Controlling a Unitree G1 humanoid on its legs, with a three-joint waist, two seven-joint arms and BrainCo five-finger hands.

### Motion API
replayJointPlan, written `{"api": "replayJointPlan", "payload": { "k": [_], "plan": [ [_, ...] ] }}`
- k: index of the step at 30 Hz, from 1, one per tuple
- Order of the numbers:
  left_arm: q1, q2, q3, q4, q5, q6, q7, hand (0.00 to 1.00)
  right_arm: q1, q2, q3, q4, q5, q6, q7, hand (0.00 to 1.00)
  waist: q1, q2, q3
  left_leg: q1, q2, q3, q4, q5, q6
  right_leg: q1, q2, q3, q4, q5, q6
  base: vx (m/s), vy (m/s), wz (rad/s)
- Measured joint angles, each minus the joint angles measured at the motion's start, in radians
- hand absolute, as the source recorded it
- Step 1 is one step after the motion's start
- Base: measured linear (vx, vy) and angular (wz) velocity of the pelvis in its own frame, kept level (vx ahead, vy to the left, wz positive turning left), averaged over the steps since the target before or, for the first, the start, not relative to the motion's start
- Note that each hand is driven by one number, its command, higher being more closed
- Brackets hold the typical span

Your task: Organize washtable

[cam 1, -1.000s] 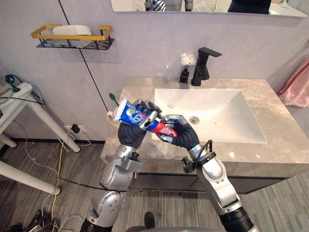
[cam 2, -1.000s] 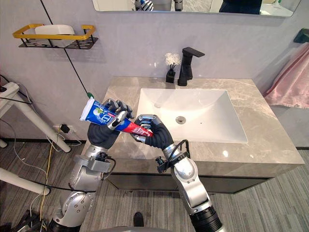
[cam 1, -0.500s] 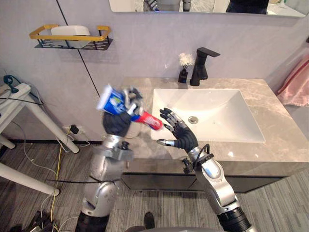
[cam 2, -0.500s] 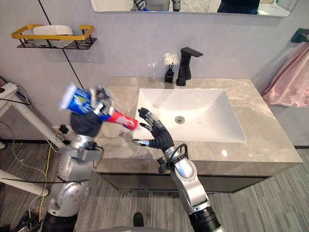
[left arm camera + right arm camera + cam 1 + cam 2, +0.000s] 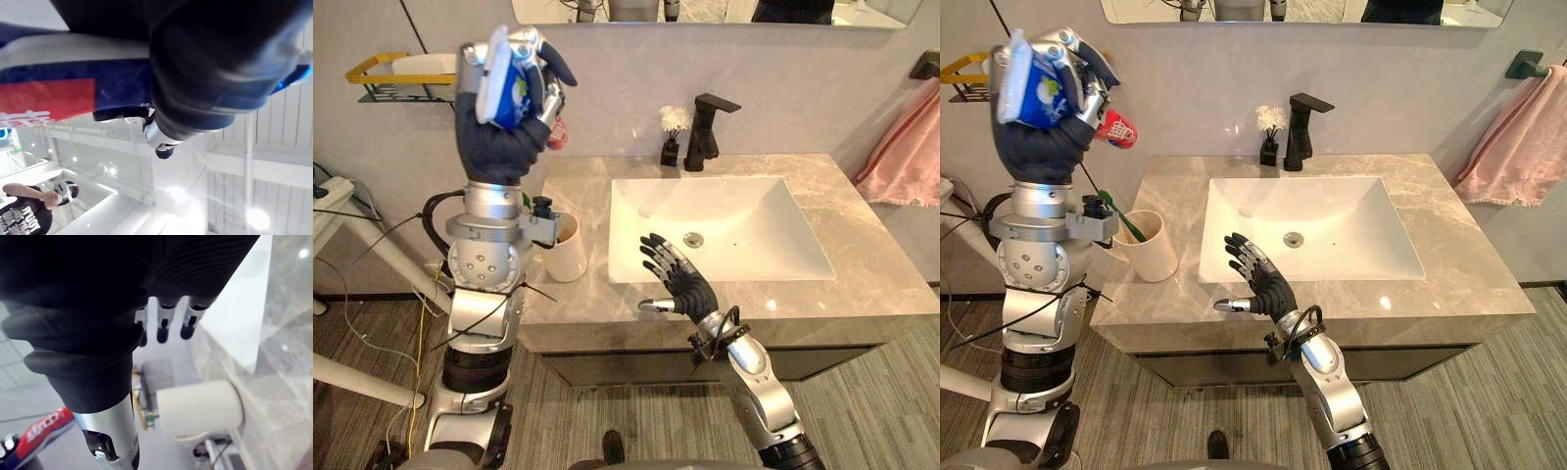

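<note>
High above the counter's (image 5: 862,284) left end, the left hand (image 5: 499,132) is curled round the toothpaste tube (image 5: 504,83), red cap end pointing down, while the right hand (image 5: 680,289) hangs with fingers spread over the front edge by the sink (image 5: 754,225). The grip seems to take only the tube's soft middle, so swinging down toward the cup (image 5: 568,253) could let it slide out or tip the cup and its toothbrush (image 5: 1126,220). Half a second ago the tube sat at counter height just beside the right hand; a second ago both hands gripped it.
</note>
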Motion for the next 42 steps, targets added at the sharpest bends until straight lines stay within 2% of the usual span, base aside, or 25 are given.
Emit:
{"api": "replayJointPlan", "payload": {
  "k": [8, 13, 16, 25, 42],
  "plan": [
    [0.007, -0.001, 0.001, 0.052, 0.025, 0.005, -0.005, 1.00, 0.023, -0.006, -0.059, 0.000, 0.021, 0.000, -0.006, 0.00, -0.001, -0.002, -0.002, -0.008, 0.002, 0.005, 0.000, 0.000, 0.000, -0.001, 0.007, 0.004, -0.018, 0.013, 0.002, 0.00, 0.000, 0.00],
    [0.080, -0.003, 0.015, 0.068, 0.015, 0.009, -0.017, 1.00, 0.025, -0.015, -0.113, -0.003, 0.020, 0.000, -0.024, 0.00, 0.000, -0.002, -0.002, -0.008, 0.003, 0.007, 0.000, 0.000, 0.000, -0.002, 0.007, 0.005, -0.020, 0.013, 0.002, 0.00, 0.000, 0.00],
    [0.155, -0.014, 0.051, 0.071, -0.017, 0.019, -0.048, 1.00, 0.027, -0.015, -0.141, -0.005, 0.020, 0.000, -0.029, 0.00, 0.001, -0.002, -0.002, -0.007, 0.003, 0.008, 0.000, -0.001, -0.001, -0.002, 0.007, 0.006, -0.020, 0.013, 0.002, 0.00, 0.000, 0.00],
    [0.270, -0.036, 0.090, 0.063, -0.039, 0.030, -0.099, 1.00, 0.027, -0.013, -0.204, -0.008, 0.016, 0.000, -0.041, 0.00, 0.024, -0.002, -0.001, -0.007, 0.003, 0.008, 0.000, -0.003, -0.004, -0.002, 0.006, 0.005, -0.019, 0.013, 0.002, 0.00, 0.000, 0.00],
    [0.331, -0.086, 0.086, 0.035, -0.076, 0.055, -0.137, 1.00, 0.027, 0.001, -0.215, -0.014, 0.016, 0.014, -0.039, 0.00, 0.025, -0.025, 0.009, -0.007, 0.004, 0.018, 0.000, -0.008, -0.010, -0.011, 0.003, 0.017, -0.015, 0.012, 0.002, 0.00, 0.000, -0.02]
  ]
}}
